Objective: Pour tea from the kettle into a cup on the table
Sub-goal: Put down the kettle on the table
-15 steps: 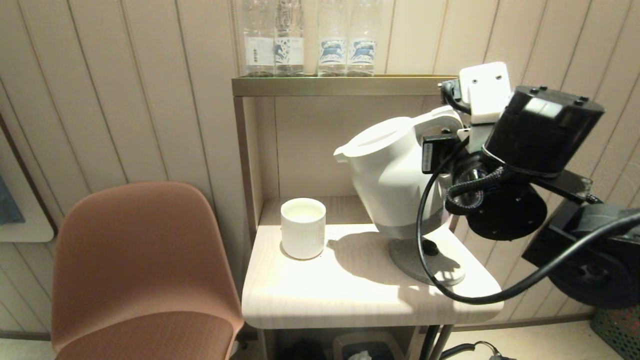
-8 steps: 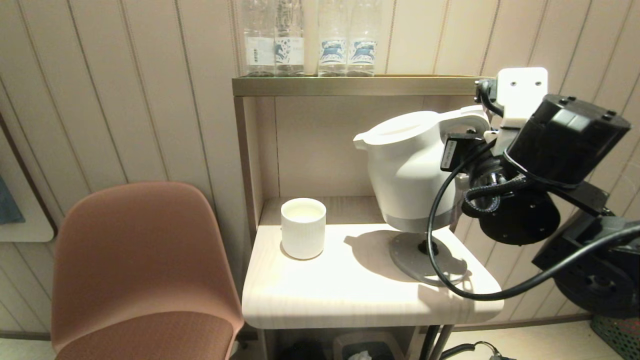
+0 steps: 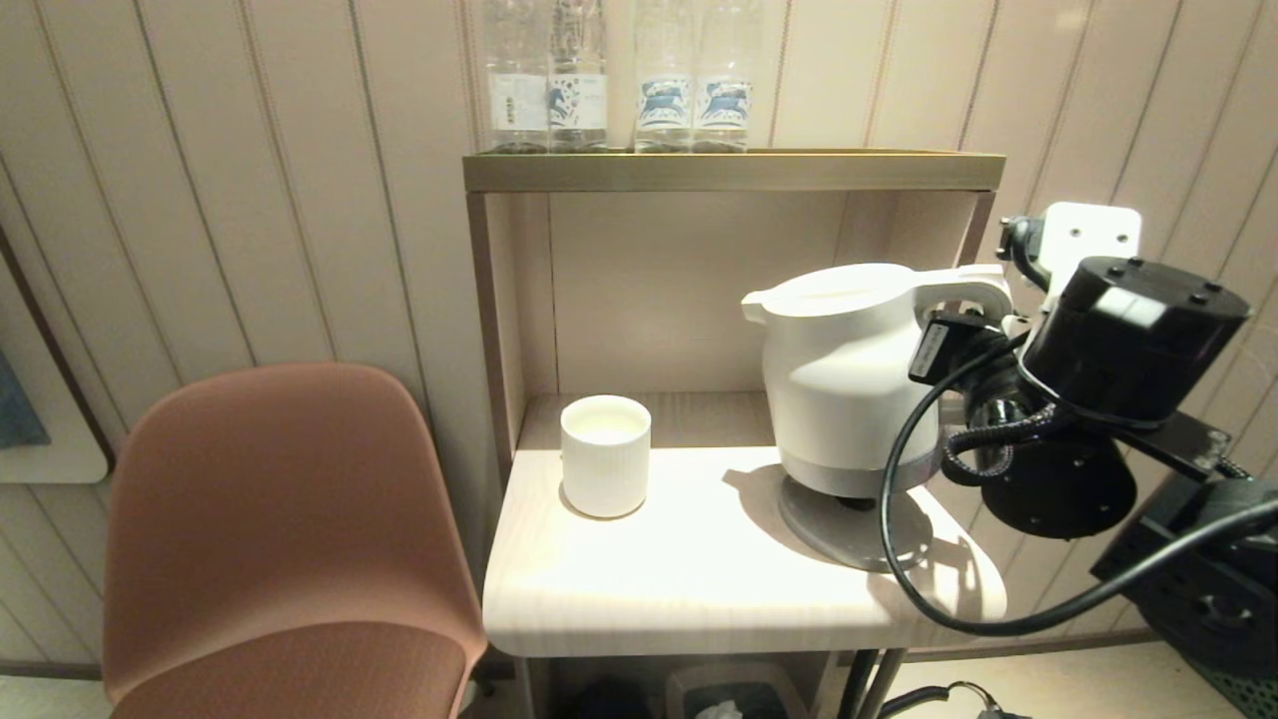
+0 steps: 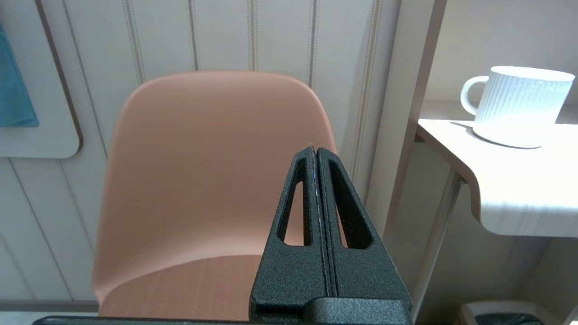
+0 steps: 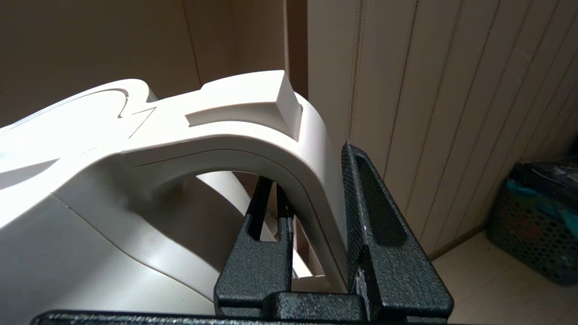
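The white kettle (image 3: 849, 369) stands upright over its round base (image 3: 849, 529) at the right of the pale wood table (image 3: 699, 599); I cannot tell whether it is fully seated. My right gripper (image 5: 311, 167) is shut on the kettle's loop handle (image 5: 253, 131), one finger inside the loop and one outside; in the head view its black wrist (image 3: 1128, 330) sits right of the kettle. The ribbed white cup (image 3: 605, 455) stands at the table's left, well apart from the spout; the left wrist view shows a small handle on the cup (image 4: 519, 106). My left gripper (image 4: 315, 151) is shut and empty, low before the chair.
A pinkish-brown chair (image 3: 280, 519) stands left of the table. Several clear bottles (image 3: 619, 80) line the brass-coloured shelf top (image 3: 729, 170). A black cable (image 3: 899, 539) loops over the table's right corner. A dark mesh basket (image 5: 537, 225) sits on the floor at right.
The kettle has gone from tilted toward the cup to upright, moving right and down over its base with my right gripper still on the handle. The cup has not moved.
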